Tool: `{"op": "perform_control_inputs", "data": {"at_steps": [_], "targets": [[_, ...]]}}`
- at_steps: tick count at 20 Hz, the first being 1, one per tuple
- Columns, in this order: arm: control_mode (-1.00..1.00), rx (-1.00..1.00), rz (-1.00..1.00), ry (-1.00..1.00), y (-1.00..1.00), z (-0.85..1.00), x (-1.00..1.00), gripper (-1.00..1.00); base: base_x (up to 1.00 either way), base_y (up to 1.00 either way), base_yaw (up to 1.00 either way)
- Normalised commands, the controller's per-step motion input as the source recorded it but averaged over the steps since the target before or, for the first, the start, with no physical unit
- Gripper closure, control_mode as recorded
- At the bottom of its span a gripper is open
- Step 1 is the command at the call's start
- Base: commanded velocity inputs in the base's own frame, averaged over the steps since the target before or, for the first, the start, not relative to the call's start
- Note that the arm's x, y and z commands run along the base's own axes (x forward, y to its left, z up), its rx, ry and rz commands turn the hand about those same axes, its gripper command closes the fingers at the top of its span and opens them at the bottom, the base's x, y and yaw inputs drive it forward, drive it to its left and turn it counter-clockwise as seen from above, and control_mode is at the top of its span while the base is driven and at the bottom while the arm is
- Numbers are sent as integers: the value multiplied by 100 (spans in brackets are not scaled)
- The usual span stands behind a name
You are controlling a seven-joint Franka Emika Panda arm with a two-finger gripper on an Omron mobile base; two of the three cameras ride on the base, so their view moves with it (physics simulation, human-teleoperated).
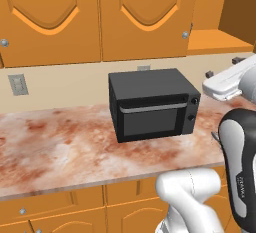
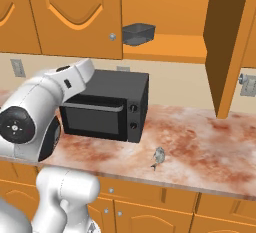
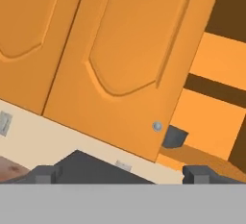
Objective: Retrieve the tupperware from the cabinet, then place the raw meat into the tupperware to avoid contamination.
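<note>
The grey tupperware [image 2: 138,33] sits on the lower shelf of the open cabinet [image 2: 170,44], just right of a closed arched door; in the hand view the tupperware [image 3: 174,136] shows small beside that door's silver knob. A small pale piece of raw meat [image 2: 158,157] lies on the marbled counter, right of the microwave's front. My gripper [image 3: 122,175] is open with its tips wide apart and nothing between them. It points up at the cabinet doors, well short of the shelf. In the left base view the gripper [image 1: 222,68] hovers to the right of the microwave.
A black microwave [image 1: 152,104] stands on the counter [image 1: 60,152] against the wall, below the closed doors [image 1: 145,12]. The open cabinet door [image 2: 227,42] juts out to the right of the shelf. A wall outlet [image 1: 17,84] is at far left.
</note>
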Motion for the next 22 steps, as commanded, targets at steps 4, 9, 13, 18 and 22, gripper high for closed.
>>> {"op": "perform_control_inputs", "data": {"at_steps": [4,9,13,18,22], "targets": [[-100,24,0,5,-8,9,11,-100,0,0,0],[-100,21,0,2,-10,5,4,-100,0,0,0],[-100,10,0,1,-4,1,0,-100,0,0,0],[-100,4,-4,-5,3,0,13,-100,0,0,0],[-100,0,-4,-1,1,-2,14,-100,0,0,0]]}}
